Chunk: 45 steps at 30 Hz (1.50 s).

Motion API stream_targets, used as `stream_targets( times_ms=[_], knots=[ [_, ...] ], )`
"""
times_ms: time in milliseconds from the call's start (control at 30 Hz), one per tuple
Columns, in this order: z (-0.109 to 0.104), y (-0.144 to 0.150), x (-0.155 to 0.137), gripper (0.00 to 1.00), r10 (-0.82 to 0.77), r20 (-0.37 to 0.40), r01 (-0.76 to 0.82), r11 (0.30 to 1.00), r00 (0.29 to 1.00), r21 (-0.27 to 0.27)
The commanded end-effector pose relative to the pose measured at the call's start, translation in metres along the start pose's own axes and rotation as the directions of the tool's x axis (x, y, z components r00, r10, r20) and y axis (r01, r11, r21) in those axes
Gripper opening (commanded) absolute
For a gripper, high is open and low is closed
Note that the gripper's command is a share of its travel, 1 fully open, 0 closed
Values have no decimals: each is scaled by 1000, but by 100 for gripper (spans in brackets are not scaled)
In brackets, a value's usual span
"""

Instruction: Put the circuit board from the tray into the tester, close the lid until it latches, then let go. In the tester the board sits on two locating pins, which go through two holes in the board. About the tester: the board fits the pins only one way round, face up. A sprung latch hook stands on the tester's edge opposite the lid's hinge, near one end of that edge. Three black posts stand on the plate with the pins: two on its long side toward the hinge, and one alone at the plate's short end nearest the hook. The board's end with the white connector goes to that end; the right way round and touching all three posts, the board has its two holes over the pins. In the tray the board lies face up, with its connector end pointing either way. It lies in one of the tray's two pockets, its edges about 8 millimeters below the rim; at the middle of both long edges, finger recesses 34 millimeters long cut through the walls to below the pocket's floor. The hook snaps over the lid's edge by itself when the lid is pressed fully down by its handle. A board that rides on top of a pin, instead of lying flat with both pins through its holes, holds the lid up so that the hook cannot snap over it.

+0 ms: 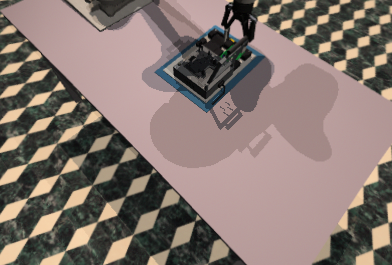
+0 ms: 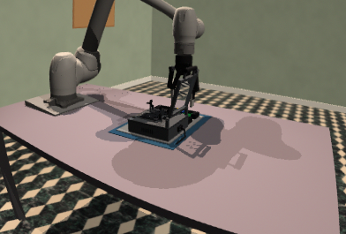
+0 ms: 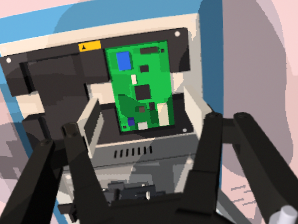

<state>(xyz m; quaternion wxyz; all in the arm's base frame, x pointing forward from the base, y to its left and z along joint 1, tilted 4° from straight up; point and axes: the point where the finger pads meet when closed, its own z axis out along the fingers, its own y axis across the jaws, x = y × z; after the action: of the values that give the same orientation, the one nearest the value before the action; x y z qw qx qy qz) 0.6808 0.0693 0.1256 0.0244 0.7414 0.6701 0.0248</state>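
Observation:
The green board point(image 3: 155, 80) point(image 1: 240, 56) lies face up in the right pocket of the dark tray point(image 3: 55, 54), as the wrist view shows it. Its white connector point(image 3: 163, 114) is at the end nearer the tester point(image 3: 170, 150) point(image 1: 190, 80) point(image 2: 150, 129). The tester's lid point(image 1: 216, 69) stands raised, tilted up. My gripper point(image 3: 142, 104) point(image 1: 239, 38) point(image 2: 183, 105) is open and empty above the tray, its pads to the left and right of the board's connector end, without visible contact. The locating pins and latch hook cannot be made out.
The tray's left pocket point(image 3: 62, 95) holds no board. A yellow label point(image 3: 90, 46) is on the tray's far rim. Tray and tester stand on a blue-edged mat point(image 3: 212, 60) point(image 1: 205, 107) point(image 2: 165, 146). The raised lid stands close beside my fingers in the top and exterior views.

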Motion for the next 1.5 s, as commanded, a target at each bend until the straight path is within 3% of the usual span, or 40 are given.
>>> stream_targets(
  times_ms=[0, 967, 1467],
  knots=[
    [0, 0, 0, 58, 0, 0, 0, 1000, 1000, 0],
    [1, 0, 0, 58, 0, 0, 0, 1000, 1000, 0],
    [14, 0, 0, 58, 0, 0, 0, 1000, 1000, 0]
  ],
)
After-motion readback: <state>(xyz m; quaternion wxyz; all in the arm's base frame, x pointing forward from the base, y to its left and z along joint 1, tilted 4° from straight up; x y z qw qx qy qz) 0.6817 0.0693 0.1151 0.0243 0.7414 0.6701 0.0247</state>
